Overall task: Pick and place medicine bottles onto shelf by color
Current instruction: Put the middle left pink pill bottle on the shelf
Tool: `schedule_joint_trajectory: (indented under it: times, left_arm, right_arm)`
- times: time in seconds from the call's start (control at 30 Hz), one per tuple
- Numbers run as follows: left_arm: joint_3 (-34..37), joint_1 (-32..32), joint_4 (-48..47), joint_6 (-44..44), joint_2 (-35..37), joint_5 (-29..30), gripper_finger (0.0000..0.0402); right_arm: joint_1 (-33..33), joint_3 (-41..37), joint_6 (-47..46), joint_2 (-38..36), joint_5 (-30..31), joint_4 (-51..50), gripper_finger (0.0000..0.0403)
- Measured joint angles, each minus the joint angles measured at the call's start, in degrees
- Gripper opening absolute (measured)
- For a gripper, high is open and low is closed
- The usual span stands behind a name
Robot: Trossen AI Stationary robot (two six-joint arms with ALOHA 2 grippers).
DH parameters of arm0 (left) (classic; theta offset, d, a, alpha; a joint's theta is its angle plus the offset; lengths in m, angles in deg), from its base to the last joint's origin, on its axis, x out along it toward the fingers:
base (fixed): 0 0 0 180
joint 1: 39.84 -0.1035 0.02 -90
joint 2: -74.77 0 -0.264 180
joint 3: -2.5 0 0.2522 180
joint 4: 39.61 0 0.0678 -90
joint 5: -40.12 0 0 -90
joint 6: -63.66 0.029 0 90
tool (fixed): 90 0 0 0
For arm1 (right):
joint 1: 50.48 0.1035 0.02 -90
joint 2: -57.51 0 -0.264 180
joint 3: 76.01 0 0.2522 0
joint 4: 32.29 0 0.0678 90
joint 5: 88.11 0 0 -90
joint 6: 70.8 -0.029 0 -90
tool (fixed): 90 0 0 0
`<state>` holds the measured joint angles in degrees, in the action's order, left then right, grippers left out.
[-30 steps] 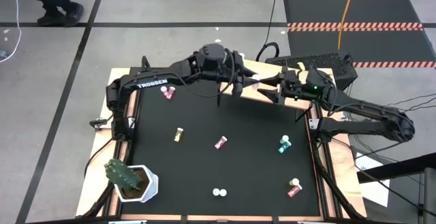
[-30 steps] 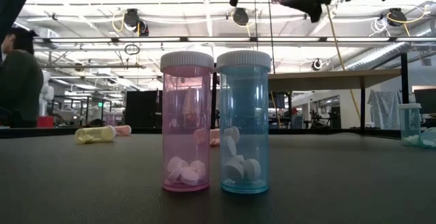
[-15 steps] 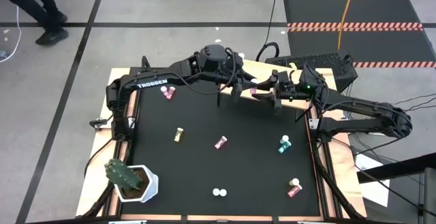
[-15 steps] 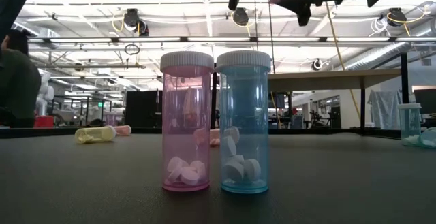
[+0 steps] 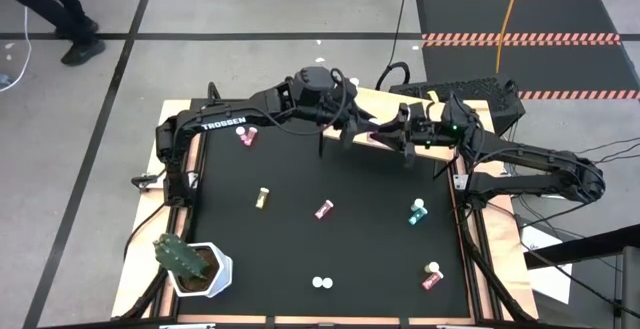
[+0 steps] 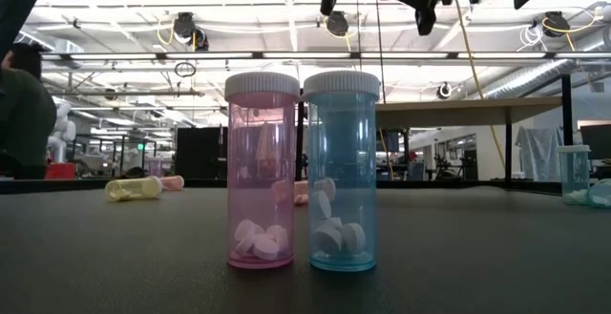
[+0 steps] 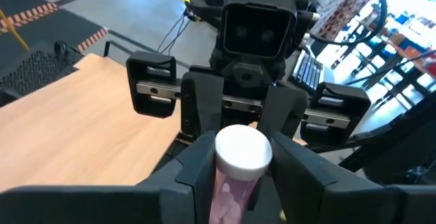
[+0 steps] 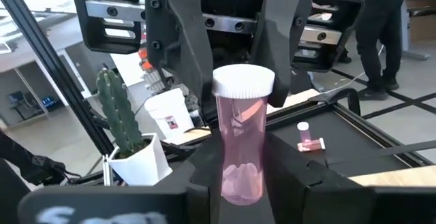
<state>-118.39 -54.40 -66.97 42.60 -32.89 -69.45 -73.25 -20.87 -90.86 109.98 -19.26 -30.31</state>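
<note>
Two dark jointed arms, the left arm (image 5: 225, 119) lettered TROSSEN in white, trailing black cables.

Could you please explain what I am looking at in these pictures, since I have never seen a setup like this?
These are two dark robot arms at a black table, each ending in a two-finger gripper. One camera looks straight down, one sits at table-top height, and one rides on each wrist.

At the table's far edge, over the wooden shelf, the left gripper and right gripper meet. Both wrist views show fingers of both grippers on either side of one pink bottle with a white cap, which looks like a handover.

Lying on the table are more small bottles, among them a yellow one, a teal one and a red one. A cactus in a white pot stands at one corner. The low view shows a pink and a blue bottle standing side by side.
</note>
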Motion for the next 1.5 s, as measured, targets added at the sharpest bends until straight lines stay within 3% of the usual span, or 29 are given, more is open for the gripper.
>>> schedule_joint_trajectory:
  times: [0.13,0.47,0.67,0.9,1.23,1.5]
  left_arm:
    - [0.0,0.5,0.9,4.1,0.6,0.1,0.0152]
    - [0.0,0.8,-1.7,5.8,4.8,-0.1,0.03]
    - [0.0,1.9,1.5,5.7,3.3,-4.9,0.0327]
    - [0.1,3.7,11.0,4.9,-0.5,-13.7,0.0305]
    - [0.0,3.6,18.8,-0.8,-4.5,-15.5,0.0236]
    - [0.0,3.4,19.3,-0.8,-4.7,-15.6,0.0166]
  right_arm:
    - [0.0,0.0,-0.3,-0.2,-0.1,1.5,0.0084]
    - [-0.3,0.0,-0.8,-2.5,-2.9,13.0,0.0086]
    - [-0.4,0.0,-2.7,-2.6,-8.3,16.6,0.0086]
    - [-0.4,0.1,-5.6,-2.6,-13.7,17.7,0.0086]
    - [-0.4,0.1,-7.9,-2.5,-15.2,18.3,0.0086]
    - [-0.4,0.1,-9.1,-2.4,-15.5,18.0,0.0086]
